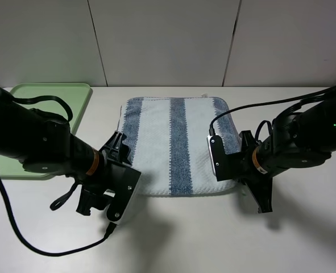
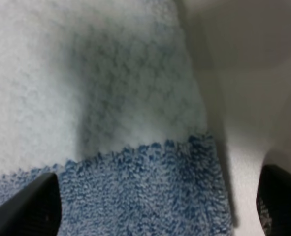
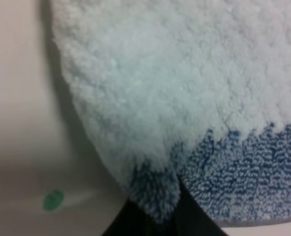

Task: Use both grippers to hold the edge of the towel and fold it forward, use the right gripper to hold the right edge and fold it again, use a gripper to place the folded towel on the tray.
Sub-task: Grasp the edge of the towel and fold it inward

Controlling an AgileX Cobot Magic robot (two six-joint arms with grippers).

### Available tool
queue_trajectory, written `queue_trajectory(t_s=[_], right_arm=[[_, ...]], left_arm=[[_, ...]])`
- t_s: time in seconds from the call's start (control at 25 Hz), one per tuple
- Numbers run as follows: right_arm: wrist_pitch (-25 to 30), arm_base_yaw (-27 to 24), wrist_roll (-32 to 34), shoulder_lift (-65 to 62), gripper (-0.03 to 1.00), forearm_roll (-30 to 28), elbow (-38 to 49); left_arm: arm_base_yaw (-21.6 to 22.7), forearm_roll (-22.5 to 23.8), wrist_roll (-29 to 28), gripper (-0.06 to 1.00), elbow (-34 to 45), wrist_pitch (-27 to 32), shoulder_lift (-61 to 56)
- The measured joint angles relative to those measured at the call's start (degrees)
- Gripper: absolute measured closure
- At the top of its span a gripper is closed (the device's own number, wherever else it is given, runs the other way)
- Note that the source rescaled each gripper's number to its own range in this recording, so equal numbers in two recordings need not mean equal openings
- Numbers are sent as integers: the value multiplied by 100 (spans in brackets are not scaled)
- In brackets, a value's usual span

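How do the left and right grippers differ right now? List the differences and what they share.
The left gripper is open, jaws wide apart astride the towel edge; the right gripper is shut, pinching a tuft of the towel. The left gripper holds nothing; the right gripper holds cloth. Shared: both have black fingers and sit low at the towel's near corners.

I see a white table [image 1: 213, 239]. Striped towel [image 1: 179, 145] lies mid-table, nearer the far edge. Green tray [image 1: 48, 91] sits by the far left corner, apart from the towel. Black cable [image 1: 42, 248] loops near the front edge.
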Motion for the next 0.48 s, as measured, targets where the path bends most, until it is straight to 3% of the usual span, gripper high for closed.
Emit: queue_trajectory(t_s=[0.28, 0.48], right_arm=[[-13, 0, 0, 0, 94, 0, 0], [-29, 0, 0, 0, 94, 0, 0]], left_arm=[[0, 570, -43, 15, 0, 304, -22], [0, 591, -86, 20, 0, 389, -22]])
